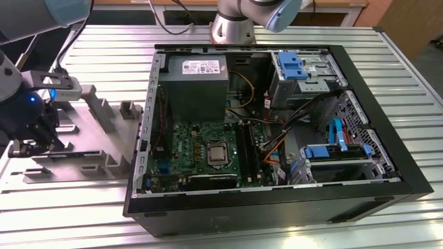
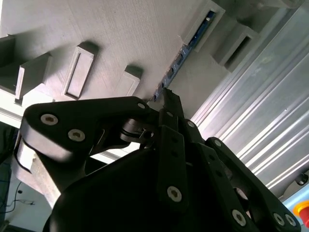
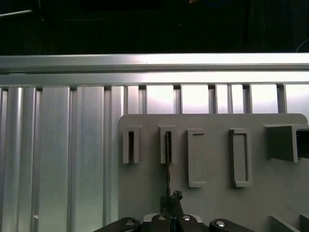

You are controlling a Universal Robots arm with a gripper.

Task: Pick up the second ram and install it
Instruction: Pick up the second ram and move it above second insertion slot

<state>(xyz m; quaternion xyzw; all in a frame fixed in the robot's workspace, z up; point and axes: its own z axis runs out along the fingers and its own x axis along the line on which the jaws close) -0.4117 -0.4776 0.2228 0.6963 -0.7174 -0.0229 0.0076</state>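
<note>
Gripper [image 2: 164, 98] fingers pinched narrow on near end of memory stick [image 2: 183, 54] in grey holder [image 2: 120, 43]; end-heavy grip may tilt it, jamming in slot.

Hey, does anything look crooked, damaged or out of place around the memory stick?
Nothing stands out. The second ram stands straight on edge in the grey holder, with the gripper at one end of it.

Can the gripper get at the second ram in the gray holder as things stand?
Probably yes. In the second wrist view the gripper is right at the near end of the second ram, which stands on edge in the gray holder, with nothing between them.
</note>
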